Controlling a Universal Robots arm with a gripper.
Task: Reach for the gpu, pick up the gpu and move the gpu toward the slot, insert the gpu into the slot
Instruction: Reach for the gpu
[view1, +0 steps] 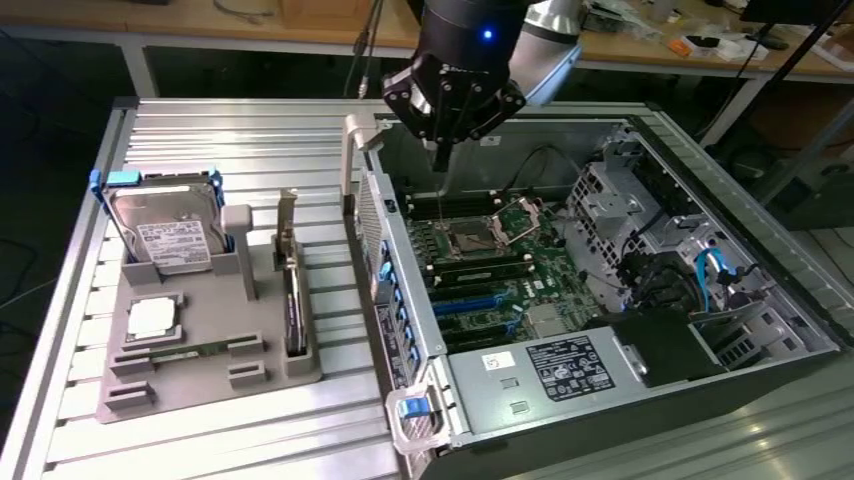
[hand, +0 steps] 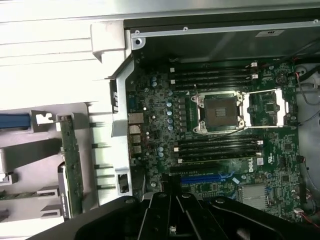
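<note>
while the black gripper (view1: 439, 158) hangs clenched and empty above the green motherboard (view1: 541, 250), the gpu (view1: 292, 300), a green card with black shroud, stands on edge in the grey holder tray (view1: 200, 385), ungrasped. the long blue slot (view1: 470, 298) is vacant; no step is complete.

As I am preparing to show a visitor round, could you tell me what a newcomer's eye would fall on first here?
The black hand, shut, hangs above the green motherboard in the open computer case, near the CPU socket. On the exterior view's left, a grey holder carries a hard drive and the gpu standing on edge. The blue slot stands unfilled.
</note>
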